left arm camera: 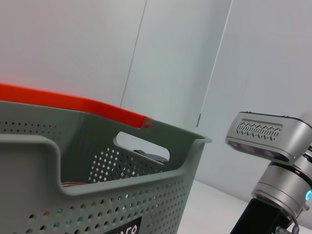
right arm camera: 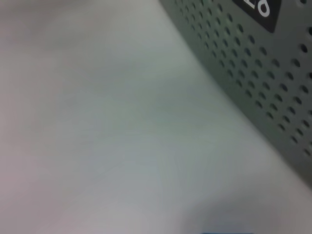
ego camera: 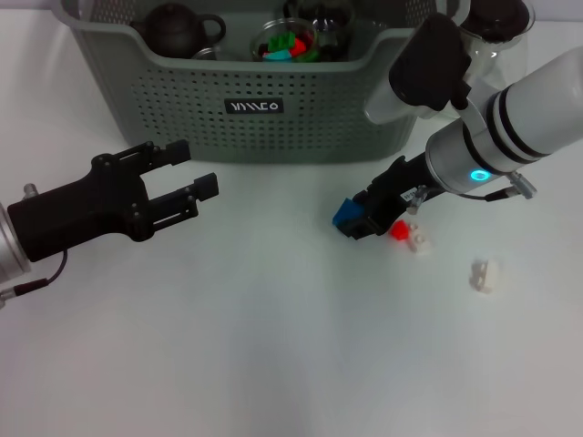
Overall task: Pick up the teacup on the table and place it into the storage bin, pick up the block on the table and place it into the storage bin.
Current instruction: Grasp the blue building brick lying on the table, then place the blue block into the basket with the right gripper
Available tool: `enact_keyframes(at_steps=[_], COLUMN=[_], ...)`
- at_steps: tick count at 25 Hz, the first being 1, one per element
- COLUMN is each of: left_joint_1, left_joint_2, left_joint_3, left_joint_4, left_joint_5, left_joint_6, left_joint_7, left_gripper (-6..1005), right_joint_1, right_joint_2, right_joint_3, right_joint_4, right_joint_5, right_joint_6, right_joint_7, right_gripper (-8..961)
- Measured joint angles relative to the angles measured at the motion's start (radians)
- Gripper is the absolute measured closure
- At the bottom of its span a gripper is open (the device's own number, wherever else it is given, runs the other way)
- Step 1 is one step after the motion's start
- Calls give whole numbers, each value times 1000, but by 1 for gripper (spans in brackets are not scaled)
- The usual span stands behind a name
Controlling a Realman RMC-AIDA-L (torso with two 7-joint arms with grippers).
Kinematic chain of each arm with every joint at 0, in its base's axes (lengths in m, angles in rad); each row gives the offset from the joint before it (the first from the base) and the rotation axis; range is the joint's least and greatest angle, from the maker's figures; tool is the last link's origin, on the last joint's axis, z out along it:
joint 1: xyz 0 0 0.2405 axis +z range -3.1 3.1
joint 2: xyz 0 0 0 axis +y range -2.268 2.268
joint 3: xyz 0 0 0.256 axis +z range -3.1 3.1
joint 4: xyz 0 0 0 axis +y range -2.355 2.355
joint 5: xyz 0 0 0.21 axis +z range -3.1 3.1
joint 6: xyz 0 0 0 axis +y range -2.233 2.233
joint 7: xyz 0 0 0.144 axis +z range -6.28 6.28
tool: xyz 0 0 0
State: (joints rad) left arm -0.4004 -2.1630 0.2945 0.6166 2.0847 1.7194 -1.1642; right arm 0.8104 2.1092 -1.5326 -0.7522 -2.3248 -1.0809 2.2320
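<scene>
The grey-green storage bin [ego camera: 301,118] stands at the back of the table, and its perforated wall fills the left wrist view [left arm camera: 97,195] and a corner of the right wrist view [right arm camera: 263,63]. My right gripper [ego camera: 353,218] is in front of the bin's right half, closing on a blue block [ego camera: 345,215]. A sliver of blue [right arm camera: 226,232] shows in the right wrist view. A red block [ego camera: 399,229] lies just beside the gripper. My left gripper [ego camera: 191,170] hovers open at the left with nothing in it. I see no teacup on the table.
The bin holds a dark teapot [ego camera: 176,29] and a glass cup [ego camera: 290,43] with coloured blocks. A glass pitcher with a black lid [ego camera: 496,23] stands behind the right arm. Two white blocks [ego camera: 420,242] [ego camera: 483,274] lie at the right.
</scene>
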Motion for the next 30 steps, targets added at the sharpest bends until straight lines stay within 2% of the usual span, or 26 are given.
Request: enact_keyframes(at_steps=[7,10,12,18,21,25,28,30], left_joint_1=[1,2,2,8,21,42,43,39], left_joint_2=[0,0,0,5,12,23,25,25], left_joint_3=[0,-1,-3,-32,-38,-38,-33,-31], left_joint_4=[0,0,0,10,33,72,94,97], left_joint_5=[0,0,0,9,46,111,160,171], left_joint_6=[0,0,0,9,30,107,175,197], left_joint_7=[0,0,0,0,0,1,1,1], left_gripper=[319,318,318,318,318,318,318,318], right_joint_1=[-1,-14,-38,-107,-108,-41,63,135], right_joint_2=[-3,-10,-14,-16,-17,-34,-49,-47], right_joint_3=[1,25,83,360,445,474,492,509], right_joint_4=[-2,-44,-119,-429,-543,-604,-581,-551], right_joint_5=[22,49,60,141,164,135,43,-44], right_joint_6=[-7,-49,-124,-387,-434,-441,-430,-405], right_joint_7=[1,0,-4,-15,6,87,195,252], right_gripper=[453,506,524,526,525,524,523,523])
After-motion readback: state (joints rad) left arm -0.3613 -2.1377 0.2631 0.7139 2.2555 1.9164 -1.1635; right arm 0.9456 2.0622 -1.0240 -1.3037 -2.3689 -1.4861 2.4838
